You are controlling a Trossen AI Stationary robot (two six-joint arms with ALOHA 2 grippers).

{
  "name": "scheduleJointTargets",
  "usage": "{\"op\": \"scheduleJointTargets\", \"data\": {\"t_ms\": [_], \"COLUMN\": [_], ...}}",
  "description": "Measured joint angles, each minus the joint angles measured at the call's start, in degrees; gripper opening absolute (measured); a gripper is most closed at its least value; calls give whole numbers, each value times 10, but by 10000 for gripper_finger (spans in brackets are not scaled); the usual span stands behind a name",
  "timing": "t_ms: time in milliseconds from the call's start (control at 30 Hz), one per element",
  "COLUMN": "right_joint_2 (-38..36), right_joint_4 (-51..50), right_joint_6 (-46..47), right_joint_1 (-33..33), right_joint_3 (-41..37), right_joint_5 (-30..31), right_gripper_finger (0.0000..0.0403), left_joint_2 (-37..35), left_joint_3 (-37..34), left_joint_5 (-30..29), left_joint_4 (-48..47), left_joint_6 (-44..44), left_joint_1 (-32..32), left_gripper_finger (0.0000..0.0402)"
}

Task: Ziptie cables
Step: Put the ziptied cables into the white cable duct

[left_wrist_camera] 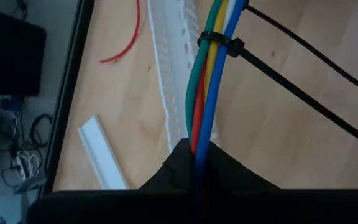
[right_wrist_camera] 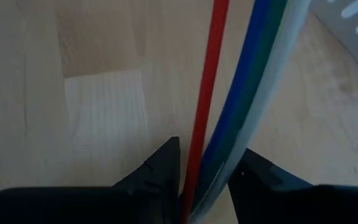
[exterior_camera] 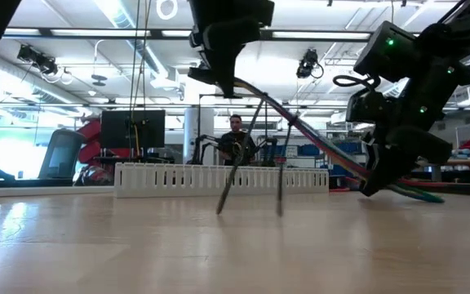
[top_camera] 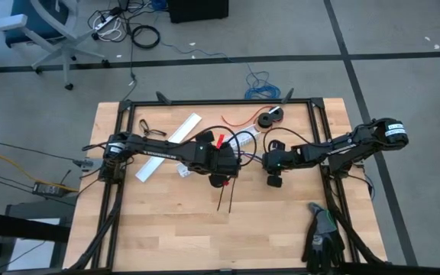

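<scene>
The left gripper is clamped on the cables (left_wrist_camera: 202, 106), holding them raised over mid-table; the right gripper (right_wrist_camera: 204, 180) is part open around them, low over the table. A black zip tie (left_wrist_camera: 219, 43) is looped on; next comes tightening.

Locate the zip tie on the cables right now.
In the left wrist view the black zip tie is cinched around the cables just beyond the left pincer, its tails trailing over the wooden table, beside the white slotted duct.
</scene>
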Motion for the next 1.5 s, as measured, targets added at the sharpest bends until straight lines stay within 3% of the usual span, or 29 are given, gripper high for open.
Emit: {"op": "scheduleJointTargets", "data": {"t_ms": [233,500,767,1067,1267,1500], "right_joint_2": [0,0,0,-1,-2,-2], "right_joint_4": [-7,-7,-7,-25,-72,-112], "right_joint_6": [2,-15,-31,-50,-120,-243], "right_joint_1": [1,-4,-16,-44,-72,-152], "right_joint_3": [0,0,0,24,102,159], "right_joint_5": [-13,-36,-35,-26,2,4], "right_gripper_finger": [102,12,10,9,8,8], "left_joint_2": [0,0,0,1,1,1], "left_joint_3": [-2,-2,-19,-116,-147,-163], "left_joint_5": [0,0,-5,-19,-16,-1], "left_joint_4": [-18,-14,-10,16,37,79], "left_joint_6": [-24,-37,-55,-131,-182,-193], "left_joint_1": [0,0,-9,-20,-20,-20], "left_gripper_finger": [23,23,24,24,24,23]}}
